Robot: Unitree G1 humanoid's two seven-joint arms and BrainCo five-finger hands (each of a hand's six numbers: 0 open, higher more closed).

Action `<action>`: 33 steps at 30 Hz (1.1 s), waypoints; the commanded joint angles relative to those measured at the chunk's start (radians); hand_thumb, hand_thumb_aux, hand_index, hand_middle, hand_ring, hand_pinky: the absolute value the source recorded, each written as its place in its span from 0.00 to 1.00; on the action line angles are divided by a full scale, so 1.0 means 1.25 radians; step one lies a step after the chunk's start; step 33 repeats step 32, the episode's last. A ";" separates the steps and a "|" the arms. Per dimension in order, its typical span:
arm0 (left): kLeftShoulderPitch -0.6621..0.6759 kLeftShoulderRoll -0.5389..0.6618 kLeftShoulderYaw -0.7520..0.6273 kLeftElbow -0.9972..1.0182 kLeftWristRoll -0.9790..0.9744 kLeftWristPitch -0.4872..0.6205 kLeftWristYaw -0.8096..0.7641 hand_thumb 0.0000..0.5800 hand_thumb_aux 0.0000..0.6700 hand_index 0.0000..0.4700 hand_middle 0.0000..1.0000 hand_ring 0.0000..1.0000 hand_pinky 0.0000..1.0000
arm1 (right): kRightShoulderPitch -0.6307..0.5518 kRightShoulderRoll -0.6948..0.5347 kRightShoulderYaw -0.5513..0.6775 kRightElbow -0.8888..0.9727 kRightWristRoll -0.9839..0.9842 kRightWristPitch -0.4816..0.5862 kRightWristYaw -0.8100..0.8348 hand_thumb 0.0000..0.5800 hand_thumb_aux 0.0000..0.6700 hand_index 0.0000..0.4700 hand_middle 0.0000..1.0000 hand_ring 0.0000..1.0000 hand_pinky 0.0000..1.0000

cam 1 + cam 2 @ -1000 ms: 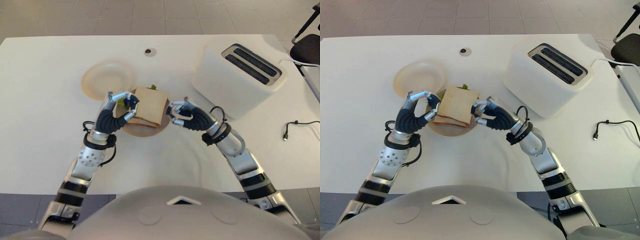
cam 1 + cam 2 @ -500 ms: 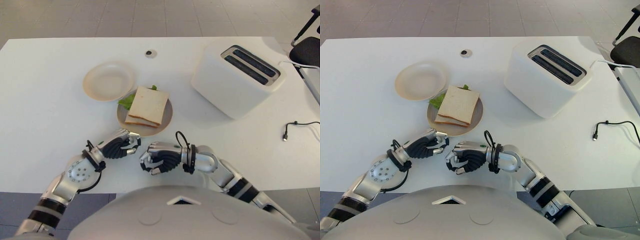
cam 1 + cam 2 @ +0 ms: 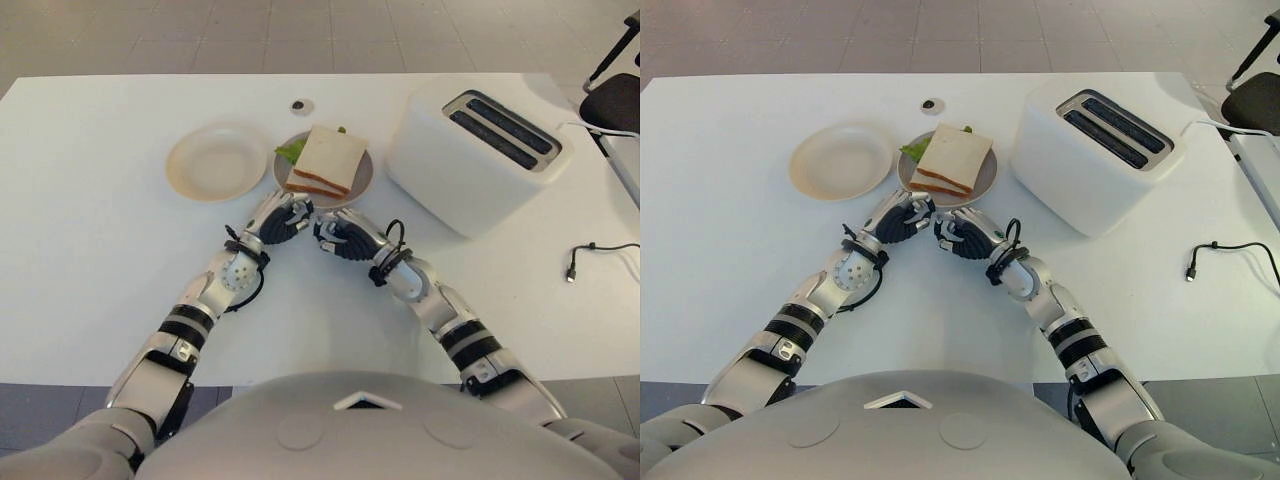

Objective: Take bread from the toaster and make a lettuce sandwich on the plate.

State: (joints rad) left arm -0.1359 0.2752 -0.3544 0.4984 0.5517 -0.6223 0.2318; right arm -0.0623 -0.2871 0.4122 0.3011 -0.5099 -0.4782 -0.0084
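We see both arms stretched forward across the white table (image 3: 90, 230), forearms angled inward so that the two hands nearly meet in the middle. The left hand (image 3: 283, 217) lies knuckles-up with its fingers curled into a loose fist and grips nothing. It sits right at the near rim of the brown plate (image 3: 366, 176), and we cannot tell whether it touches that rim. The right hand (image 3: 345, 232) is just beside it, a little nearer to us and a little farther from the plate. Its fingers are also curled under and it holds nothing. The wrists stay low over the tabletop.

On the brown plate rests the sandwich (image 3: 328, 158), stacked askew and turned slightly on a diagonal. A leaf of lettuce (image 3: 291, 150) pokes out at its far left side. The plate stands between a cream plate (image 3: 215, 163) on the left and the toaster (image 3: 480, 150) on the right, close to both. The toaster sits at an angle with its two slots facing up. Behind the plates we note a small dark round fitting (image 3: 297, 104) in the table, and a loose cable (image 3: 592, 251) lies near the right edge.
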 commanded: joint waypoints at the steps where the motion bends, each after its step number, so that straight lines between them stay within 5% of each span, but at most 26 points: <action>1: 0.120 -0.003 -0.040 -0.172 -0.248 -0.177 -0.099 0.38 0.21 0.21 0.01 0.01 0.01 | 0.059 0.001 -0.090 -0.108 0.137 -0.048 -0.006 0.00 0.00 0.00 0.76 0.76 0.76; 2: 0.144 -0.006 -0.040 -0.226 -0.334 -0.190 -0.121 0.00 0.00 0.00 0.00 0.00 0.00 | 0.068 0.005 -0.122 -0.143 0.171 -0.053 -0.015 0.00 0.00 0.00 0.56 0.56 0.56; 3: 0.159 -0.013 -0.037 -0.265 -0.409 -0.194 -0.136 0.00 0.00 0.00 0.00 0.00 0.00 | 0.074 0.011 -0.150 -0.173 0.198 -0.055 -0.026 0.00 0.00 0.00 0.00 0.00 0.00; 7: 0.164 -0.072 0.010 -0.291 -0.526 -0.146 -0.159 0.00 0.00 0.00 0.00 0.00 0.00 | 0.076 0.042 -0.203 -0.216 0.215 -0.066 -0.066 0.00 0.00 0.00 0.00 0.00 0.00; 17: 0.144 -0.219 0.090 -0.184 -0.346 -0.028 -0.048 0.00 0.00 0.00 0.00 0.00 0.00 | 0.087 0.132 -0.198 -0.163 0.290 -0.049 -0.035 0.00 0.00 0.00 0.00 0.00 0.00; 33: 0.179 -0.276 0.092 -0.192 -0.368 -0.031 -0.089 0.00 0.00 0.00 0.00 0.00 0.00 | 0.093 0.214 -0.168 -0.134 0.199 -0.094 -0.093 0.00 0.00 0.00 0.00 0.00 0.00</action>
